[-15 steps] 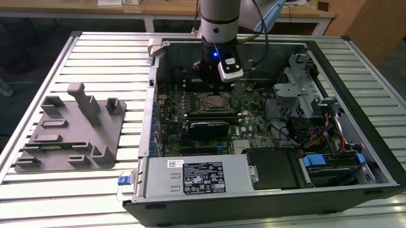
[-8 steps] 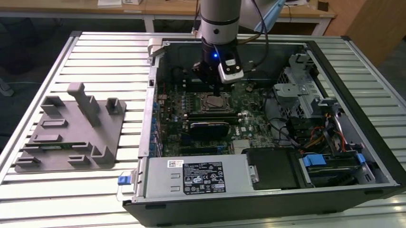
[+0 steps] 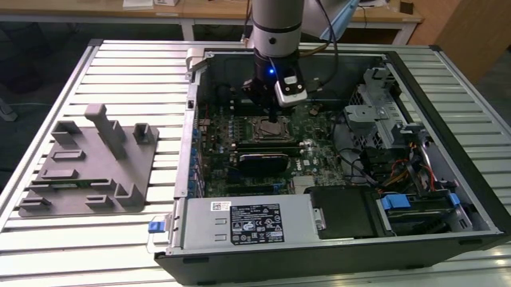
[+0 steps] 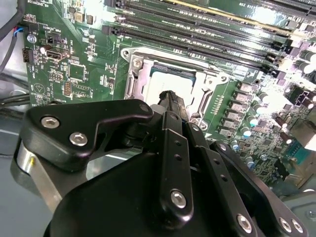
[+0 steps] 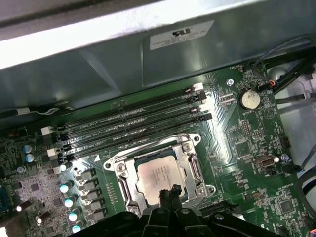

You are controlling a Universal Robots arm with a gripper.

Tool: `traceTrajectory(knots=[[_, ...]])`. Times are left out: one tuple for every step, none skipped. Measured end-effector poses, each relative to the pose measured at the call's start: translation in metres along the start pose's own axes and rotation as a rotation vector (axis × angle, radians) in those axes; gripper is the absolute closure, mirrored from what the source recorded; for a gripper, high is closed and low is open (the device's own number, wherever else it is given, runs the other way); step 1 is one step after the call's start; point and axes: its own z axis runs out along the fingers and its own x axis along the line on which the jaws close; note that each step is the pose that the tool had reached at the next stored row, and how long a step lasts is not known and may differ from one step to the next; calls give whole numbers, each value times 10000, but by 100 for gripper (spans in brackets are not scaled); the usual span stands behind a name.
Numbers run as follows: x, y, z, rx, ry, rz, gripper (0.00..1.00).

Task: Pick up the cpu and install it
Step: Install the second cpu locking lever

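The cpu (image 5: 159, 176), a flat square with a matte silver top, lies seated in the steel-framed socket (image 5: 190, 163) on the green motherboard (image 5: 237, 148). Just above it hangs the black end effector (image 5: 174, 190), fingertips pinched together and holding nothing. The ribbed metal surface (image 3: 119, 72) carries a grey moulded tray (image 3: 88, 167) at the exterior view's left.

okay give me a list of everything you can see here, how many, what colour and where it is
cpu: one, silver, seated in the motherboard socket, in both wrist views.
Motherboard: one, green, inside the computer case.
Memory slots: eight, black, on both sides of the socket.
Coin battery: one, silver, on the motherboard.
Computer case: one, black, open, on the slatted table.
Tray: one, grey, on the table at the exterior view's left.
Table: one, pale metal slats.
Gripper: one, black, just above the cpu's edge.
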Motion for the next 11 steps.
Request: traceTrajectory(knots=[[-2,-6,0,0,0,-1,89],[-4,-12,1,0,0,-2,89],[-6,-20,1,-1,0,-5,89],[-9,-30,1,-1,0,-10,89],[-13,-41,1,-1,0,-16,89],[-17,-53,2,-2,0,-22,89],[-20,-64,2,-3,0,-28,89],[-24,-75,1,-2,1,-34,89],[-27,-85,1,-3,1,-41,89],[-30,-94,1,-3,1,-47,89],[-32,-102,1,-4,2,-55,89]])
